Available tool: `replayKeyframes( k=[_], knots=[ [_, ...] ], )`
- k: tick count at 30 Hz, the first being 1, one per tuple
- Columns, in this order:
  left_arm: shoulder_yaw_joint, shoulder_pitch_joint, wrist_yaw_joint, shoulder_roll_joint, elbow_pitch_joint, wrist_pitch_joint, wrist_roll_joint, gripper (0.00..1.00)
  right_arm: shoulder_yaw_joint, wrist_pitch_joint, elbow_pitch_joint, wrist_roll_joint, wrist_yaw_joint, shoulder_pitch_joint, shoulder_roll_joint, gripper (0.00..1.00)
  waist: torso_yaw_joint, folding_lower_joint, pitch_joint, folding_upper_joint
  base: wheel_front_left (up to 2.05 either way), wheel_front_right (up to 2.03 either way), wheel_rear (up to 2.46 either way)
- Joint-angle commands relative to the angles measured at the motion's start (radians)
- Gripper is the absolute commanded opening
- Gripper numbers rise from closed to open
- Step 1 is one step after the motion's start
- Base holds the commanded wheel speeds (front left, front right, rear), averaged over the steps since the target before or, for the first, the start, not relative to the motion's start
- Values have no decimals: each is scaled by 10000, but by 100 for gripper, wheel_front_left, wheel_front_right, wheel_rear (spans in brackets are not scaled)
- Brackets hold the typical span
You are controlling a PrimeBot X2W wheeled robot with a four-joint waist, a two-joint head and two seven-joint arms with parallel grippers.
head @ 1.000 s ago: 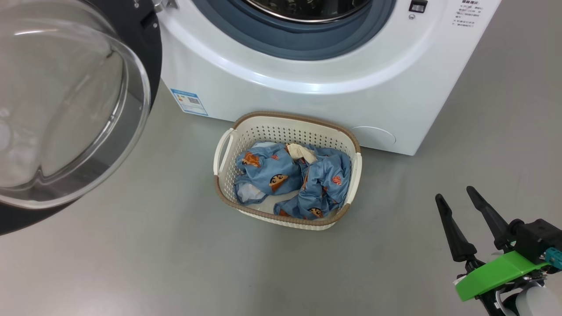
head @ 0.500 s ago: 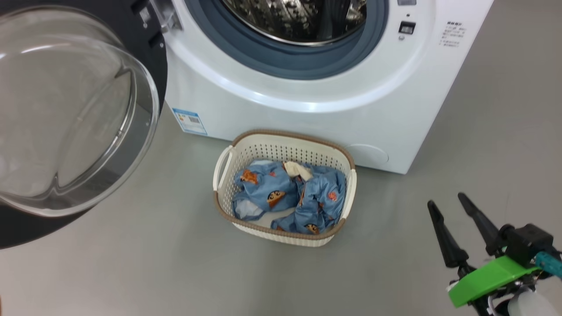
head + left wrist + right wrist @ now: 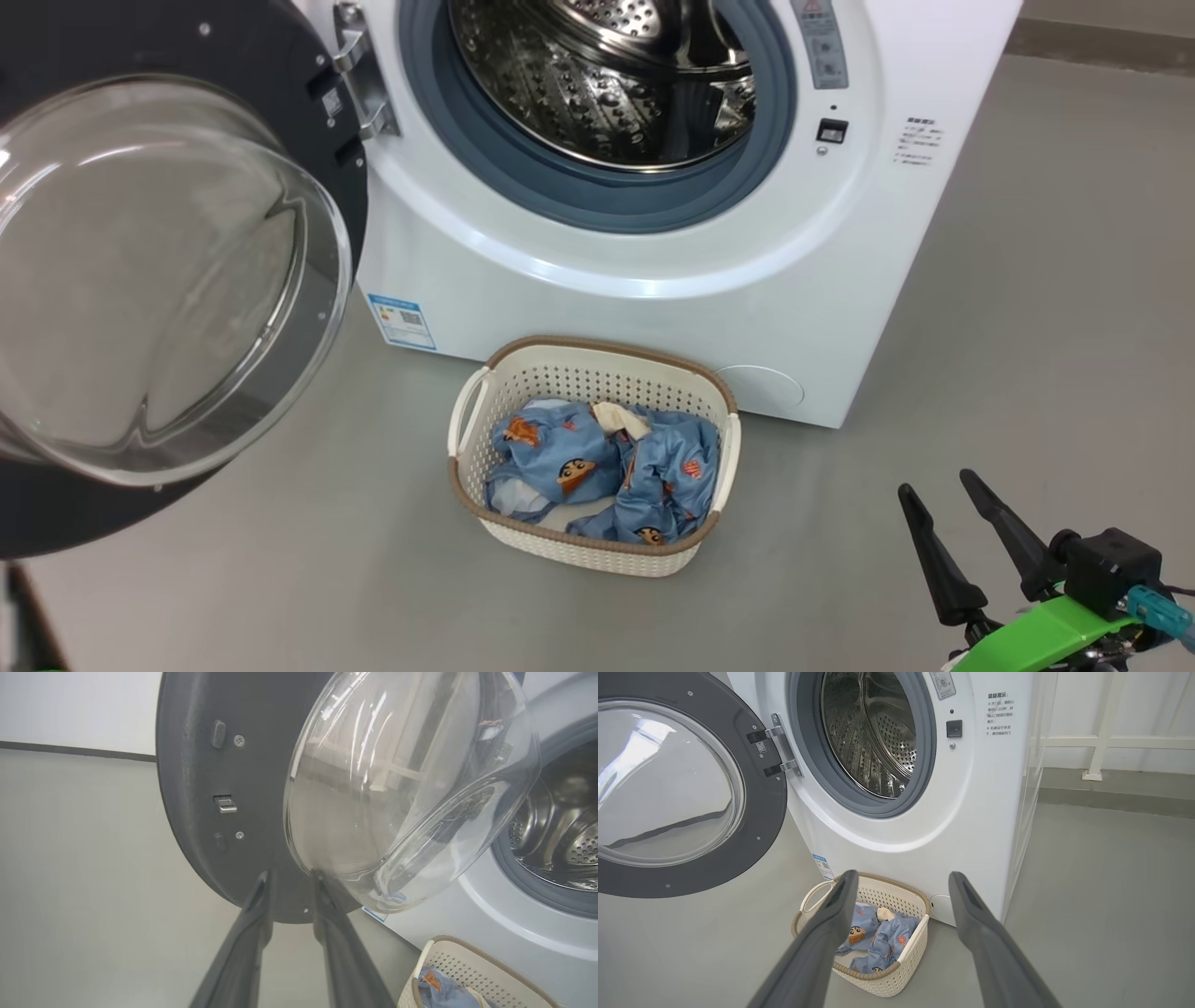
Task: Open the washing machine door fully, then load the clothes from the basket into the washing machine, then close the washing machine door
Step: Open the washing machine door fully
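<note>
The washing machine (image 3: 653,280) stands with its steel drum (image 3: 616,84) exposed. The washing machine door (image 3: 187,56) hangs swung out to the left, glass bowl (image 3: 159,280) facing me. On the floor against the machine sits the basket (image 3: 607,347), with the clothes (image 3: 569,457) crumpled inside. My right gripper (image 3: 936,485) is at the lower right, open and empty, well clear of the basket; in its wrist view the right gripper (image 3: 902,877) frames the basket (image 3: 887,896). My left gripper (image 3: 290,877) points at the door's (image 3: 205,788) lower rim, jaws slightly apart, nothing between them.
Grey floor (image 3: 1027,327) stretches open to the right of the machine and in front of the basket. A white railing (image 3: 1101,742) and wall stand behind the machine's right side. A blue label (image 3: 401,322) sits low on the machine's front.
The head camera has tilted up, so the whole picture has slid down and more of the drum shows. The right gripper stays open at the lower right.
</note>
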Motion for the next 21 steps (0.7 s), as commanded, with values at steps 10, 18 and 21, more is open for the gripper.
replayKeyframes(
  k=[10, 18, 21],
  knots=[
    [-1406, 593, -15, 239, -1539, -63, -158, 100, -71, -122, -352, -14, 16, 171, -79, 100, -703, 0, -67, 0, 0, 0, 0],
    [-2433, 696, -15, 532, -1886, -63, -280, 100, -293, -122, -437, -67, 16, 204, -2, 100, -1502, 0, -60, 0, 0, 0, 0],
    [-2725, 745, -15, 603, -1928, -63, -273, 100, -336, -122, -464, -73, 16, 240, 25, 100, -1817, 0, -58, 0, 0, 0, 0]
  ],
)
